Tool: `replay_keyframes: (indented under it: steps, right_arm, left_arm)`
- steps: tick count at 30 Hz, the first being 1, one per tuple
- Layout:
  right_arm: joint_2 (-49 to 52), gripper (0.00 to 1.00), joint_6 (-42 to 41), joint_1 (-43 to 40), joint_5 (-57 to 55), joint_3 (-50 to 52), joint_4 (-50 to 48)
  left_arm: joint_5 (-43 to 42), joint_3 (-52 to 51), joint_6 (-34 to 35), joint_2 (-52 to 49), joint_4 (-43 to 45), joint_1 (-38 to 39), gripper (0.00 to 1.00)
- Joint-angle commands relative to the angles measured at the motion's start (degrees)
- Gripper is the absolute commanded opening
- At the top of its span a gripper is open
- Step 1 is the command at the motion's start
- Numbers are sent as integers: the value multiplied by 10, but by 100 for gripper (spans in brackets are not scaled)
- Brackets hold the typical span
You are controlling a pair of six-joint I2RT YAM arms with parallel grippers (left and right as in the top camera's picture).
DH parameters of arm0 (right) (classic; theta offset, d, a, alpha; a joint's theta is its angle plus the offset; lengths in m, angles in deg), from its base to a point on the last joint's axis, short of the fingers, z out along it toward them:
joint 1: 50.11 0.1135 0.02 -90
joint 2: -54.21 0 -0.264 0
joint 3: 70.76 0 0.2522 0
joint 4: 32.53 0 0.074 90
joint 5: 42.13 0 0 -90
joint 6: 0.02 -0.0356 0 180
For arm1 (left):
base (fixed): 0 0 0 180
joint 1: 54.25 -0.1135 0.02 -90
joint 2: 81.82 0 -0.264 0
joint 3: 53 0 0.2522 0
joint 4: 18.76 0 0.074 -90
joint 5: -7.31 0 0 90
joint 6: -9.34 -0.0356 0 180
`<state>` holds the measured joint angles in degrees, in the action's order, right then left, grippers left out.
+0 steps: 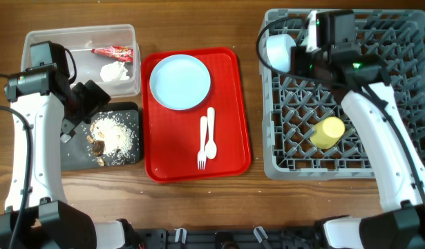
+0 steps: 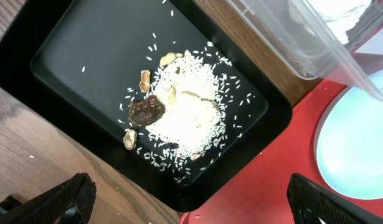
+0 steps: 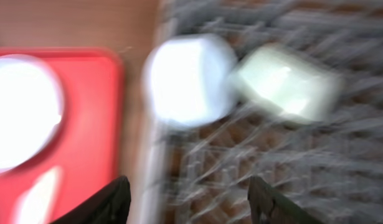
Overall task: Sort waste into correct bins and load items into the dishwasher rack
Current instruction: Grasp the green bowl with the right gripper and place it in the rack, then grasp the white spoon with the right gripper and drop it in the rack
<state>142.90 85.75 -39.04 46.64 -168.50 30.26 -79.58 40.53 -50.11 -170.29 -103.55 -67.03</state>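
Observation:
My left gripper (image 1: pixel 88 104) (image 2: pixel 191 208) is open and empty above the black tray (image 1: pixel 77 155) (image 2: pixel 91 50), which holds rice and brown food scraps (image 1: pixel 114 133) (image 2: pixel 185 115). The clear tub (image 1: pixel 39 38) (image 2: pixel 316 43) holds the red wrapper (image 1: pixel 114 51) and the white napkin (image 1: pixel 115 71). My right gripper (image 1: pixel 305 59) (image 3: pixel 188 193) is open and empty over the grey rack (image 1: pixel 281 166). In the rack are the pale blue bowl (image 1: pixel 280 50) (image 3: pixel 190 78), the pale green bowl (image 3: pixel 288 81) and the yellow cup (image 1: pixel 329 131). The pale blue plate (image 1: pixel 180 81), the fork (image 1: pixel 202 142) and the spoon (image 1: pixel 211 135) lie on the red tray.
The red serving tray (image 1: pixel 233 124) (image 2: pixel 266 186) (image 3: pixel 104 93) lies between the bins and the rack. The right wrist view is motion-blurred. A few rice grains lie on the wooden table beside the black tray.

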Motion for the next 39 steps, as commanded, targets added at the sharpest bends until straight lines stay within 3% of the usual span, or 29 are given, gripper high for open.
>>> replay_keyframes:
  steps: [1, 4, 7, 10, 14, 15, 18, 22, 24, 28, 31, 34, 39]
  right_arm:
    - [16, 62, -54, 55, 180, 2, 73]
    - [43, 63, -54, 138, 176, 12, 102]
    - [116, 65, -115, 233, 137, 21, 81]
    - [190, 65, -191, 280, 90, 21, 44]
    - [282, 64, -194, 295, 73, 21, 31]
    - [297, 62, -194, 295, 63, 21, 28]
    - [319, 46, -209, 294, 9, 21, 28]
    - [319, 33, -212, 294, -13, 22, 34]
    - [319, 20, -181, 294, -13, 22, 26]
    - [319, 4, -168, 294, -13, 22, 26]
    - [306, 4, -170, 294, -14, 13, 50]
    - [226, 4, -186, 274, -35, 6, 58]
    - [65, 4, -184, 158, -80, 7, 81]
  left_arm:
    - [-1, 2, -1, 10, 0, -2, 100]
    - [-1, 2, -1, 10, 1, -2, 100]
    - [-1, 2, -1, 10, 0, -2, 100]
    - [-1, 2, -1, 10, 0, -2, 100]
    - [-1, 2, -1, 10, 0, -2, 100]
    - [-1, 2, -1, 10, 0, -2, 100]
    - [-1, 2, -1, 10, 0, -2, 100]
    - [-1, 2, -1, 10, -3, -2, 100]
    - [-1, 2, -1, 10, -3, -2, 100]
    - [-1, 2, -1, 10, -3, -2, 100]
    - [-1, 2, -1, 10, -3, -2, 100]
    - [-1, 2, -1, 10, -4, -2, 100]
    - [-1, 2, -1, 10, -4, -2, 100]
